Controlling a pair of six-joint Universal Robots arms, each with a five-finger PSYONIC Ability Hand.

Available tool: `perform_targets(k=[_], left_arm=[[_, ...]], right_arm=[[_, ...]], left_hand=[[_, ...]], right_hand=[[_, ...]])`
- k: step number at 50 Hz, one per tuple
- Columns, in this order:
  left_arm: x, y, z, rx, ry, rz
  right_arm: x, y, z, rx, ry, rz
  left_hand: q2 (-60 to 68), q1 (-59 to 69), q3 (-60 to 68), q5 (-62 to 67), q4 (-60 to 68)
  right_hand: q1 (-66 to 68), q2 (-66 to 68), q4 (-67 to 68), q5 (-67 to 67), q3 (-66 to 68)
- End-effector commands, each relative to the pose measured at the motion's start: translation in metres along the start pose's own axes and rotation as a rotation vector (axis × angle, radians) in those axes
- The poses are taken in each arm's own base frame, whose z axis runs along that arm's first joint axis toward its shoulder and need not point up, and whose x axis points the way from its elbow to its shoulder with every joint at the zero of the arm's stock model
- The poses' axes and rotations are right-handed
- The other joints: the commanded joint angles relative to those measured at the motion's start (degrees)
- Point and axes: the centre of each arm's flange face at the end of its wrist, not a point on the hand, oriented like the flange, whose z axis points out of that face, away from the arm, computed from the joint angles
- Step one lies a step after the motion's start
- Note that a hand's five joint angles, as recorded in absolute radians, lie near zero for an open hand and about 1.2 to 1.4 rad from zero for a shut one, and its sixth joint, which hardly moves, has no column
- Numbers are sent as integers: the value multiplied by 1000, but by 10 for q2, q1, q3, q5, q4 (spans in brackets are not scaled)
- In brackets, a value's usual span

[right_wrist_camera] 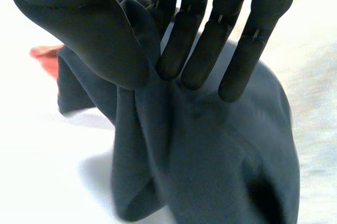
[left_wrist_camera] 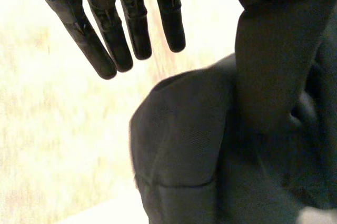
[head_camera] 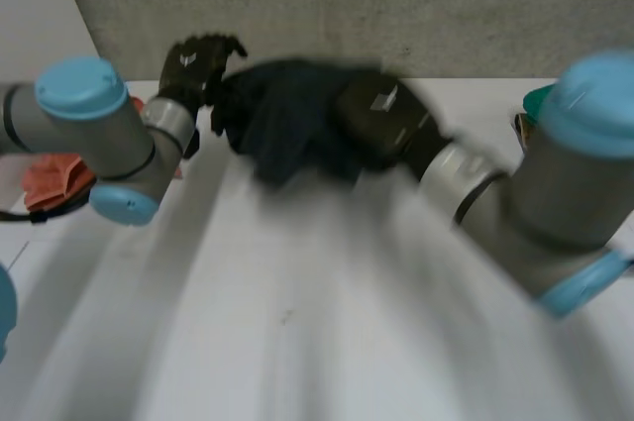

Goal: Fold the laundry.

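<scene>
A dark navy cloth (head_camera: 282, 124) hangs bunched above the far side of the white table (head_camera: 297, 332), between my two hands. My right hand (head_camera: 384, 114) grips its right side. In the right wrist view the thumb (right_wrist_camera: 89, 34) and fingers (right_wrist_camera: 192, 50) pinch a raised fold of the cloth (right_wrist_camera: 221, 155), which drapes down from them. My left hand (head_camera: 193, 64) is at the cloth's left edge. In the left wrist view its fingers (left_wrist_camera: 121, 29) are straight and spread, clear of the cloth (left_wrist_camera: 184, 150), which lies beside the thumb (left_wrist_camera: 279, 55).
An orange-red cloth (head_camera: 54, 178) lies at the table's left edge behind my left arm, and it appears past the dark cloth (right_wrist_camera: 45, 58) in the right wrist view. A teal object (head_camera: 538, 101) sits at the far right. A grey wall backs the table.
</scene>
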Motion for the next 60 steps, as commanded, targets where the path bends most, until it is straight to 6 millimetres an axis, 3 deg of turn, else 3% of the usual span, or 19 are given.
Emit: perform_targets(k=[1,2,3,4,12,17,18,22,25,29,32,36,42,46,48,50,51,54,60], left_arm=[[-42,46,-8,-139,-58,24],[-47,46,-10,-152,-74,28],[-55,41,-14,-171,-101,37],[-58,37,-16,-176,-115,43],[-60,-20,-51,-188,-150,100],[-49,-43,-86,-230,-158,129],[-43,-46,-102,-264,-160,131],[-24,-41,-141,-370,-139,120],[-7,-26,-169,-464,-107,101],[8,-3,-192,-562,-62,79],[20,14,-200,-615,-30,54],[28,34,-196,-641,-10,51],[25,48,-177,-601,-53,78],[30,52,-162,-555,-56,103],[35,57,-155,-542,-49,114],[39,60,-152,-533,-39,121],[44,63,-149,-527,-30,130],[48,64,-145,-508,-26,151],[60,55,-130,-380,-37,234]], right_arm=[[-64,66,6,-131,-108,-70],[-65,69,7,-141,-98,-89],[-62,66,10,-147,-59,-125],[-58,64,11,-149,-32,-141],[-15,6,1,-116,145,-126],[0,-8,-15,-169,163,-40],[3,-9,-20,-202,170,-16],[13,-1,-29,-301,180,8],[17,14,-32,-384,168,0],[19,36,-31,-464,147,-44],[17,50,-27,-480,118,-71],[12,72,-14,-447,78,-88],[12,102,7,-395,84,-113],[12,118,18,-366,100,-118],[11,122,23,-347,107,-124],[11,121,25,-328,115,-129],[12,115,27,-302,128,-133],[14,108,23,-280,150,-122],[29,59,11,-163,218,-70]], left_hand=[[-11,-6,-14,-4,-8],[-15,-9,-17,-8,-12],[-32,-26,-34,-24,-28],[-43,-37,-45,-36,-40],[-117,-111,-120,-110,-114],[-126,-120,-128,-119,-123],[-129,-123,-131,-122,-126],[-133,-127,-135,-126,-130],[-103,-97,-105,-96,-99],[-59,-53,-61,-52,-56],[-114,-108,-116,-107,-111],[-154,-149,-157,-147,-151],[-160,-154,-162,-152,-156],[-160,-154,-162,-152,-156],[-126,-120,-128,-119,-123],[-89,-83,-91,-82,-86],[-46,-40,-48,-39,-42],[99,105,97,106,102],[481,487,479,488,484]], right_hand=[[58,33,18,28,26],[-64,-90,-104,-95,-97],[-315,-341,-355,-346,-348],[-386,-412,-426,-416,-419],[-425,-451,-465,-456,-458],[-471,-496,-511,-501,-504],[-481,-507,-521,-511,-514],[-526,-552,-566,-557,-559],[-530,-555,-570,-560,-563],[-525,-550,-565,-555,-557],[-521,-547,-561,-552,-554],[-518,-544,-558,-548,-551],[-481,-507,-521,-512,-514],[-365,-391,-405,-396,-398],[-140,-166,-180,-171,-173],[111,86,72,81,79],[156,131,116,126,124],[157,131,117,126,124],[157,131,117,126,124]])
